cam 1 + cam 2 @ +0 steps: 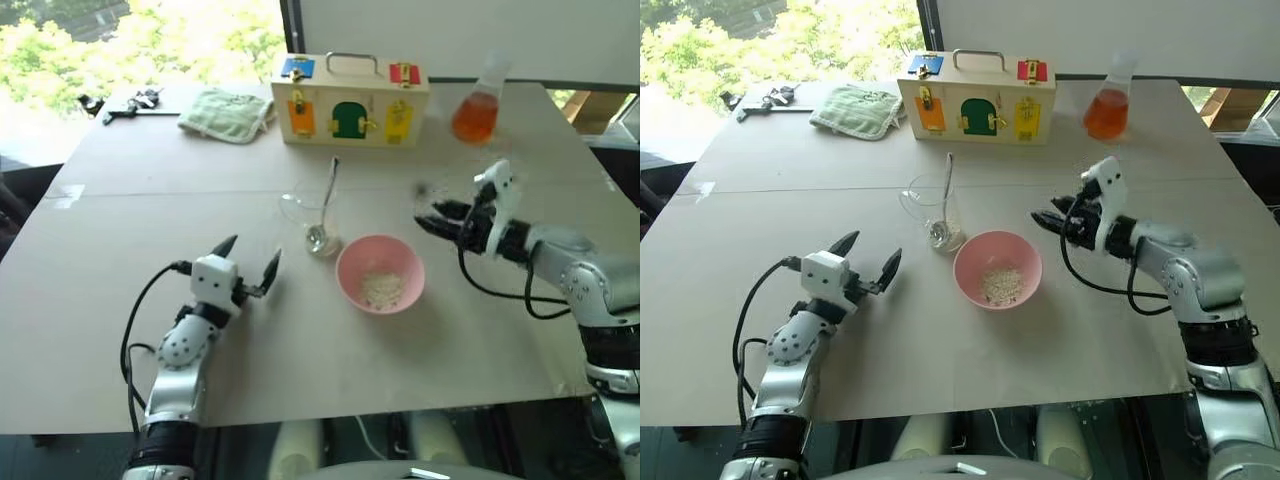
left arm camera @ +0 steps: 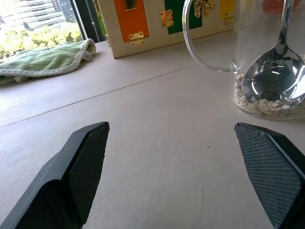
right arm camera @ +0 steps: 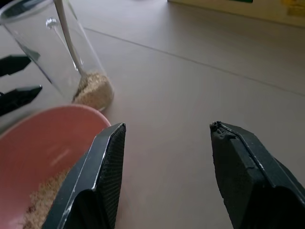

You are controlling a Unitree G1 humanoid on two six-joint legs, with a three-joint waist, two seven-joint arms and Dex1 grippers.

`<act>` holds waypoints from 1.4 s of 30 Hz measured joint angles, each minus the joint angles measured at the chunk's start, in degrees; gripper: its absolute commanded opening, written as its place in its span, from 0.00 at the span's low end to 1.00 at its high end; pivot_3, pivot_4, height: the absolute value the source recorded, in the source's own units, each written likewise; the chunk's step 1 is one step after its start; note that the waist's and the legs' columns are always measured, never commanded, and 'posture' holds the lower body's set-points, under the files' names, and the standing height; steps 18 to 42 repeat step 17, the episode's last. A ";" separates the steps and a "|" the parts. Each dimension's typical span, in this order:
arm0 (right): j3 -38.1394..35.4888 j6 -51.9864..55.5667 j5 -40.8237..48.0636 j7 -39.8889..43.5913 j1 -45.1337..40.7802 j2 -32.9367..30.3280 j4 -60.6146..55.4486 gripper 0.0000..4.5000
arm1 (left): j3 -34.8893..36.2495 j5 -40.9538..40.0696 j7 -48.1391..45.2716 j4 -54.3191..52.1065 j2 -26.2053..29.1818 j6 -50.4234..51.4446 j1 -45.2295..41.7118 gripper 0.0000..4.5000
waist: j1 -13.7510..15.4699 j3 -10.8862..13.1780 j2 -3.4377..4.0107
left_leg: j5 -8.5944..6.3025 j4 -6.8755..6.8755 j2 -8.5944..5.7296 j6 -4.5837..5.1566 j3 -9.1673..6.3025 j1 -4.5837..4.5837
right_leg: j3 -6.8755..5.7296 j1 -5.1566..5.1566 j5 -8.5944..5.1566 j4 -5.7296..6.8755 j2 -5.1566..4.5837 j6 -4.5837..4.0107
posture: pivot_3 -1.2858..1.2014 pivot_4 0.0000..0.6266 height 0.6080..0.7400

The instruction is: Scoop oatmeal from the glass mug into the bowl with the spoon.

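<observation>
The glass mug stands mid-table with the silver spoon upright inside it. The spoon's bowl rests on a thin layer of oatmeal at the mug's bottom. To the mug's right sits the pink bowl, holding a small heap of oatmeal. My left gripper lies low on the table to the left of the mug, open and empty, pointing at it; its fingers frame bare table in the left wrist view. My right gripper hovers right of the bowl, open and empty, aimed toward mug and bowl.
At the back stand a wooden latch box with coloured doors, a conical flask of orange liquid and a green cloth. Small dark tools lie at the far left corner. The table's front edge runs beneath my arms.
</observation>
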 measured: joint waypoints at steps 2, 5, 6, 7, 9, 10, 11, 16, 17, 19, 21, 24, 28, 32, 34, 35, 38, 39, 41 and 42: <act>-0.99 -5.88 -1.79 1.58 6.26 0.90 1.87 0.62 | 0.05 -1.28 -1.20 -4.23 0.53 1.86 4.48 0.99 | -0.06 -0.03 0.03 | 0.00 0.00 0.01 0.00 0.03 0.04 | 0.05 0.01 -0.01 0.00 0.04 0.00 | 0.52 0.24 1.00; -2.85 -16.15 -4.64 5.53 13.75 0.99 6.75 0.62 | 0.70 -3.06 -3.06 -7.50 1.62 3.75 9.23 0.99 | -0.07 -0.19 0.34 | -0.01 -0.01 -0.02 0.01 0.17 0.15 | 0.19 0.02 -0.01 0.00 0.04 0.01 | 0.52 0.24 1.00; -3.39 -18.06 -4.99 6.39 14.70 1.09 7.25 0.62 | 0.82 -3.37 -3.56 -7.81 2.02 4.00 10.01 0.99 | -0.17 -0.25 0.45 | -0.01 -0.01 -0.03 0.01 0.20 0.22 | 0.23 0.05 -0.02 0.00 0.06 0.02 | 0.52 0.24 1.00; -3.98 -21.35 -5.93 7.87 16.15 0.67 7.93 0.62 | 0.73 -3.82 -4.66 -8.29 2.72 4.62 10.86 0.99 | -0.19 -0.31 0.52 | -0.01 -0.02 -0.03 0.02 0.24 0.34 | 0.28 0.16 -0.03 0.00 0.09 0.02 | 0.52 0.24 1.00; -5.02 -27.05 -7.30 11.14 19.70 -0.84 9.44 0.62 | 0.37 -4.66 -7.28 -9.91 4.18 5.47 13.60 0.99 | -0.17 -0.34 0.52 | -0.03 -0.32 -0.03 0.02 0.42 0.93 | 0.39 0.51 -0.07 -0.06 0.07 0.01 | 0.52 0.24 1.00; -5.57 -28.09 -7.39 11.91 20.52 -0.98 9.67 0.62 | 0.24 -4.76 -7.84 -10.27 4.48 5.56 14.30 0.99 | -0.17 -0.36 0.53 | -0.03 -0.42 -0.03 0.02 0.46 1.03 | 0.44 0.55 -0.08 -0.09 0.07 0.00 | 0.52 0.24 1.00; -6.59 -29.75 -7.30 13.13 21.90 -0.99 9.95 0.62 | 0.00 -4.87 -8.73 -10.85 4.82 5.86 15.02 0.99 | -0.17 -0.41 0.58 | -0.03 -0.51 -0.03 0.02 0.50 1.07 | 0.49 0.55 -0.08 -0.13 0.08 -0.01 | 0.52 0.24 1.00; -8.95 -33.68 -5.78 16.85 25.41 0.23 10.49 0.62 | -1.10 -5.09 -10.25 -12.36 5.40 8.48 15.21 0.99 | 0.01 -0.57 0.81 | -0.03 -0.55 -0.03 0.02 0.57 1.13 | 0.63 0.54 -0.07 -0.11 0.12 -0.01 | 0.52 0.24 1.00; -8.94 -34.15 -5.76 17.16 25.49 0.46 10.56 0.62 | -1.10 -5.12 -10.28 -12.46 5.40 8.86 15.10 0.99 | 0.01 -0.58 0.82 | -0.03 -0.54 -0.04 0.02 0.59 1.13 | 0.65 0.54 -0.07 -0.11 0.12 -0.01 | 0.52 0.24 1.00; -8.94 -34.15 -5.76 17.16 25.49 0.46 10.56 0.62 | -1.10 -5.12 -10.28 -12.46 5.40 8.86 15.10 0.99 | 0.01 -0.58 0.82 | -0.03 -0.54 -0.04 0.02 0.59 1.13 | 0.65 0.54 -0.07 -0.11 0.12 -0.01 | 0.52 0.24 1.00; -8.94 -34.15 -5.76 17.16 25.49 0.46 10.56 0.62 | -1.10 -5.12 -10.28 -12.46 5.40 8.86 15.10 0.99 | 0.01 -0.58 0.82 | -0.03 -0.54 -0.04 0.02 0.59 1.13 | 0.65 0.54 -0.07 -0.11 0.12 -0.01 | 0.52 0.24 1.00; -8.94 -34.15 -5.76 17.16 25.49 0.46 10.56 0.62 | -1.10 -5.12 -10.28 -12.46 5.40 8.86 15.10 0.99 | 0.01 -0.58 0.82 | -0.03 -0.54 -0.04 0.02 0.59 1.13 | 0.65 0.54 -0.07 -0.11 0.12 -0.01 | 0.52 0.24 1.00; -8.94 -34.15 -5.76 17.16 25.49 0.46 10.56 0.62 | -1.10 -5.12 -10.28 -12.46 5.40 8.86 15.10 0.99 | 0.01 -0.58 0.82 | -0.03 -0.54 -0.04 0.02 0.59 1.13 | 0.65 0.54 -0.07 -0.11 0.12 -0.01 | 0.52 0.24 1.00; -8.94 -34.15 -5.76 17.16 25.49 0.46 10.56 0.62 | -1.10 -5.12 -10.28 -12.46 5.40 8.86 15.10 0.99 | 0.01 -0.58 0.82 | -0.03 -0.54 -0.04 0.02 0.59 1.13 | 0.65 0.54 -0.07 -0.11 0.12 -0.01 | 0.52 0.24 1.00; -8.94 -34.15 -5.76 17.16 25.49 0.46 10.56 0.62 | -1.10 -5.12 -10.28 -12.46 5.40 8.86 15.10 0.99 | 0.01 -0.58 0.82 | -0.03 -0.54 -0.04 0.02 0.59 1.13 | 0.65 0.54 -0.07 -0.11 0.12 -0.01 | 0.52 0.24 1.00; -8.94 -34.15 -5.76 17.16 25.49 0.46 10.56 0.62 | -1.10 -5.12 -10.28 -12.46 5.40 8.86 15.10 0.99 | 0.01 -0.58 0.82 | -0.03 -0.54 -0.04 0.02 0.59 1.13 | 0.65 0.54 -0.07 -0.11 0.12 -0.01 | 0.52 0.24 1.00; -8.94 -34.15 -5.76 17.16 25.49 0.46 10.56 0.62 | -1.10 -5.12 -10.28 -12.46 5.40 8.86 15.10 0.99 | 0.01 -0.58 0.82 | -0.03 -0.54 -0.04 0.02 0.59 1.13 | 0.65 0.54 -0.07 -0.11 0.12 -0.01 | 0.52 0.24 1.00; -8.94 -34.15 -5.76 17.16 25.49 0.46 10.56 0.62 | -1.10 -5.12 -10.28 -12.46 5.40 8.86 15.10 0.99 | 0.01 -0.58 0.82 | -0.03 -0.54 -0.04 0.02 0.59 1.13 | 0.65 0.54 -0.07 -0.11 0.12 -0.01 | 0.52 0.24 1.00; -8.94 -34.15 -5.76 17.16 25.49 0.46 10.56 0.62 | -1.10 -5.12 -10.28 -12.46 5.40 8.86 15.10 0.99 | 0.01 -0.58 0.82 | -0.03 -0.54 -0.04 0.02 0.59 1.13 | 0.65 0.54 -0.07 -0.11 0.12 -0.01 | 0.52 0.24 1.00; -8.94 -34.15 -5.76 17.16 25.49 0.46 10.56 0.62 | -1.10 -5.12 -10.28 -12.46 5.40 8.86 15.10 0.99 | 0.01 -0.58 0.82 | -0.03 -0.54 -0.04 0.02 0.59 1.13 | 0.65 0.54 -0.07 -0.11 0.12 -0.01 | 0.52 0.24 1.00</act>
